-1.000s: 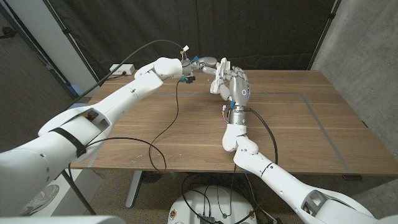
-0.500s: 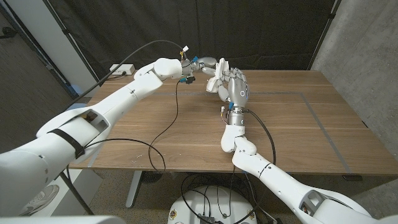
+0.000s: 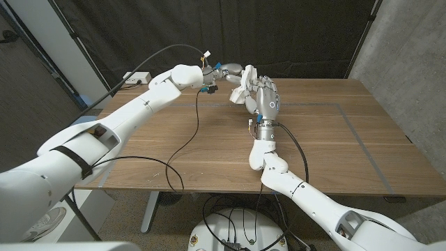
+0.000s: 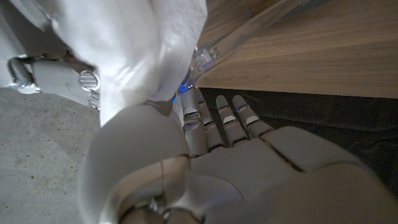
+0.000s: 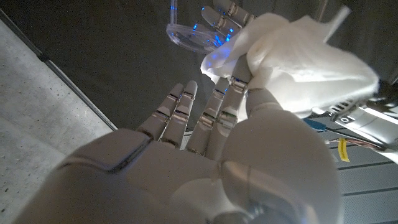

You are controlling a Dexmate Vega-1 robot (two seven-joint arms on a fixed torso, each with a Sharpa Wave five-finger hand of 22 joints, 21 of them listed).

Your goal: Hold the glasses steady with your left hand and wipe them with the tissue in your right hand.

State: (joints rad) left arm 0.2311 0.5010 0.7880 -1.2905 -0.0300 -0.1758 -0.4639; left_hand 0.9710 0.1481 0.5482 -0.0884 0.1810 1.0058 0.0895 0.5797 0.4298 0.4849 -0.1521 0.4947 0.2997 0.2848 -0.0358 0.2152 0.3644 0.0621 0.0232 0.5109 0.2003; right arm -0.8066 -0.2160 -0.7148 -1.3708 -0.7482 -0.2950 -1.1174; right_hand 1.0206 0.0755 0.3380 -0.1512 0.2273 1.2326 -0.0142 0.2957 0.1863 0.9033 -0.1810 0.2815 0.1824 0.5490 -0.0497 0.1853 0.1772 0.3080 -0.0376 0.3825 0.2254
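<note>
Above the far edge of the wooden worktop [image 3: 209, 153], in the upper middle of the head view, the two arms meet. The left robot hand [image 3: 224, 70] reaches in from the left of the frame and holds a pair of clear-framed glasses [image 5: 193, 34]; in the right wrist view a transparent lens hangs in the upper middle of the frame with fingers closed on the frame beside it. The right robot hand [image 3: 261, 96] stands upright just right of it, fingers clamped on a crumpled white tissue [image 3: 242, 89] that is pressed against the glasses. In the left wrist view the tissue fills the upper left, with a clear temple arm emerging from under it toward the upper right.

The risk from here appears to lie in the pressure of the wipe. The glasses seem to be held at one side only, so a firm stroke from the right robot hand could twist them out of the left robot hand's hold or flex the thin frame. The bunched tissue could also catch on a hinge or slide off the lens, leaving the fingers rubbing bare plastic.
</note>
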